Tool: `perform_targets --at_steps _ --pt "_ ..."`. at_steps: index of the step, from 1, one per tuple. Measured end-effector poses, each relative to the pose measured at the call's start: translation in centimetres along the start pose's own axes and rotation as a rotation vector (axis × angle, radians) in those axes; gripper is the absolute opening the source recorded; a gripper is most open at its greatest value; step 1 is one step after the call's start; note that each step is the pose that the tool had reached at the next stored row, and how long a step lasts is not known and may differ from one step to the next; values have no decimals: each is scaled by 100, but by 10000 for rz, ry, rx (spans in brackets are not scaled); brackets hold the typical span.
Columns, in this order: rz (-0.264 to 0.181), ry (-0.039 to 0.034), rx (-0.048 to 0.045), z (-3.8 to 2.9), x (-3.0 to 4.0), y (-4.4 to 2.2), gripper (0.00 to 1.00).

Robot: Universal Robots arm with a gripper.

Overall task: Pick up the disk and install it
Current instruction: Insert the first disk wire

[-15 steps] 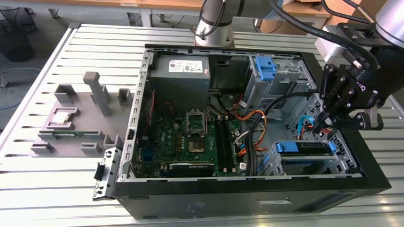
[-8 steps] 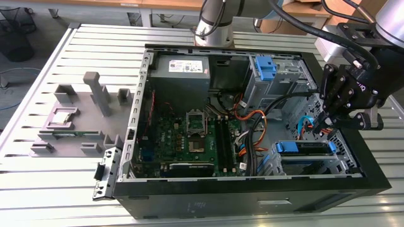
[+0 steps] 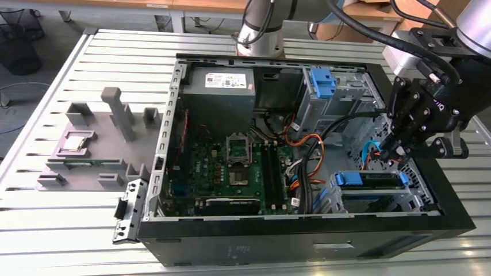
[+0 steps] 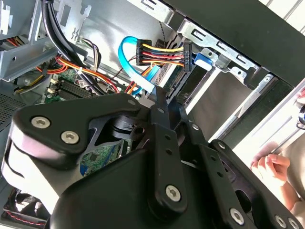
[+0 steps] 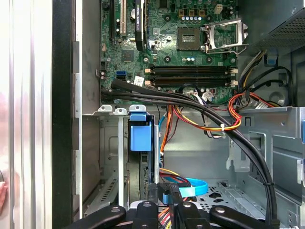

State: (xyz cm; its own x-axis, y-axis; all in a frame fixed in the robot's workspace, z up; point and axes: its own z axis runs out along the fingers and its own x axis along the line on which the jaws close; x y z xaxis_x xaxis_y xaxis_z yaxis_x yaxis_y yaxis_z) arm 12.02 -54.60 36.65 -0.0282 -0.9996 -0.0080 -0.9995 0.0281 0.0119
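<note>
The hand (image 3: 401,150) is hanging inside the open computer case (image 3: 307,241), low over the drive cage at the case's front corner, on the exterior view's right. Its fingers (image 4: 162,102) are pressing together with nothing between them, their tips sitting just beside the multicoloured power connector (image 4: 162,53) and the light blue data cable (image 4: 131,64). The disk (image 3: 369,180) is already lying in the drive cage (image 3: 376,198), its blue rail bracket (image 5: 140,136) facing the motherboard (image 3: 230,167) and the cables loose beside it. Black cable bundles (image 5: 190,102) are running across the case between the motherboard and the cage. Outside the case, a grey fixture block (image 3: 100,144) is standing on the slatted metal surface (image 3: 46,230) near its edge on the exterior view's left. A person's hand (image 4: 274,167) is showing beyond the case wall in the second wrist view.
</note>
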Motion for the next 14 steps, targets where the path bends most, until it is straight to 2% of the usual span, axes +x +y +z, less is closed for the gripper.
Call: perform_targets --at_steps 2,8,14 --pt "0 2 0 19 0 0 24" --pt "1 102 -19 91 1 -3 24" --pt "2 122 -35 107 1 -4 24"
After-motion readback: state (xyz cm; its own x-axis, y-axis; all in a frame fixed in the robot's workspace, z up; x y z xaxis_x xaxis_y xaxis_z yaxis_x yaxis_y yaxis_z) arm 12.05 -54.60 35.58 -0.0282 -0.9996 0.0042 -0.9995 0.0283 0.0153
